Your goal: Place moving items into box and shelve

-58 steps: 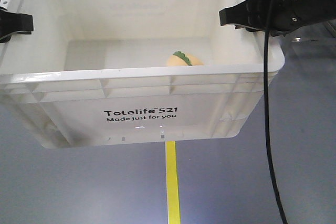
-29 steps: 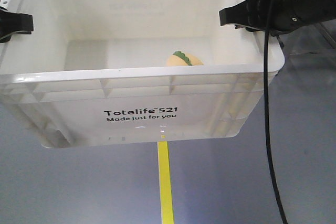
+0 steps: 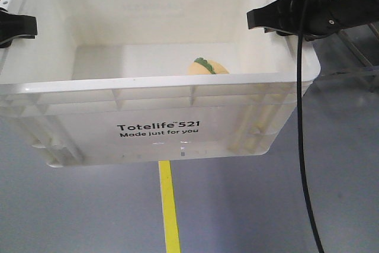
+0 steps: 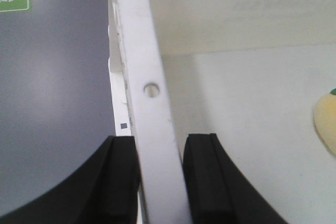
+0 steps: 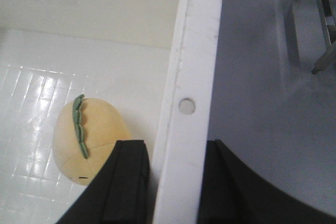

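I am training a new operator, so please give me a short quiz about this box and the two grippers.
1. What do the left gripper and the right gripper each clamp?
2. How many toys show inside the box? A none, B one, C three.
3. True or false: the toy lies nearer the right gripper.
Key: 1 the box's side rims; 2 B; 3 true.
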### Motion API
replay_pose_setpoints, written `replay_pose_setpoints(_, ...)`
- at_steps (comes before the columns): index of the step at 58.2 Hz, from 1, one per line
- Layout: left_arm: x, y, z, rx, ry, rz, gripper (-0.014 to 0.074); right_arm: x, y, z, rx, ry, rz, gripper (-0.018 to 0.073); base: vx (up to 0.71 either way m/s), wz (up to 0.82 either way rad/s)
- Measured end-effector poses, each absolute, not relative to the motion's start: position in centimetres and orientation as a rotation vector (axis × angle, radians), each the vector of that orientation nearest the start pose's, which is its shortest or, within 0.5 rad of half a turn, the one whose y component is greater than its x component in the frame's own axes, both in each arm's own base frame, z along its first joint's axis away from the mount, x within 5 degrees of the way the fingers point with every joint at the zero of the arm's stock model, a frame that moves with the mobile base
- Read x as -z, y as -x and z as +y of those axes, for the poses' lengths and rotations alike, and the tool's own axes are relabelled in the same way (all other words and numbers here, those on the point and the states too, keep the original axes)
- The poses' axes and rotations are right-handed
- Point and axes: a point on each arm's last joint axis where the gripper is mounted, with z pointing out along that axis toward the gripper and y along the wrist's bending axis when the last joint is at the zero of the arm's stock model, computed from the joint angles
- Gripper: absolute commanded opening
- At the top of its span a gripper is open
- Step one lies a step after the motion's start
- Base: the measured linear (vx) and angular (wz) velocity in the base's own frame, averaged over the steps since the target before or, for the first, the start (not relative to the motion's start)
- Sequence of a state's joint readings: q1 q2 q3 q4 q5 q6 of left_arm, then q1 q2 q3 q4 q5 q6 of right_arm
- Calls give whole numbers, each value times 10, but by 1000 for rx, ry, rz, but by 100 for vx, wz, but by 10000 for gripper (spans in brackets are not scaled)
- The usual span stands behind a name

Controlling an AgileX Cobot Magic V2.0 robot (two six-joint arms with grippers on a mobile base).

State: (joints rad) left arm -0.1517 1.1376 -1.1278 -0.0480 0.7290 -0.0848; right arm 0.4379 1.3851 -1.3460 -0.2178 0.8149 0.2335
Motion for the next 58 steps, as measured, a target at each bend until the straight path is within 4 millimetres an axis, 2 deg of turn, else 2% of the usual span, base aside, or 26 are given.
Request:
replay_pose_setpoints(24,-382,-234,-39,185,-52,2227,56,-380,-278,115,-82,331,2290,110,26,-39)
replay_pose_setpoints(58,-382,-234,-39,185,-52,2226,56,-380,-278,115,-82,331,2292,110,18,-58)
